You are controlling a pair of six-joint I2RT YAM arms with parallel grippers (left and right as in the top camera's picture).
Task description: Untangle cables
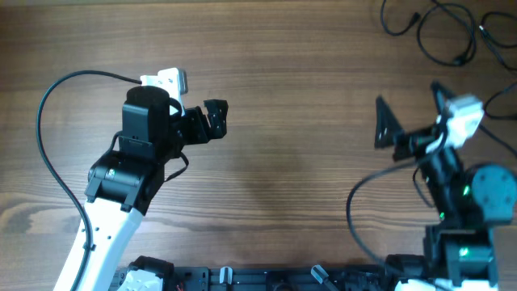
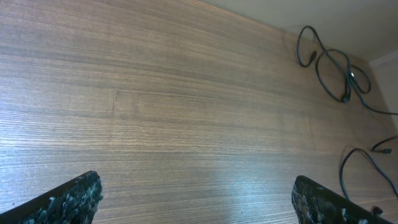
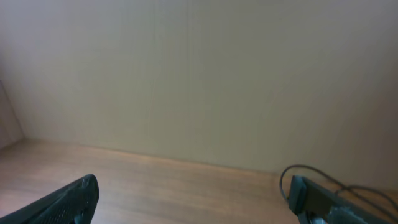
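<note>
Left gripper (image 2: pixel 196 208): jaws spread wide, empty, over bare wooden table (image 1: pixel 283 162). Right gripper (image 1: pixel 410 109), right side of overhead frame: jaws wide apart, holding nothing. Cables (image 1: pixel 440 32): loose loops, upper right corner, apart from both grippers.

Soft, even light, faint shadows; overhead sharp except blurred right arm, rt wrist view hazy w/ fairly clear fingers (image 3: pixel 68 200)
</note>
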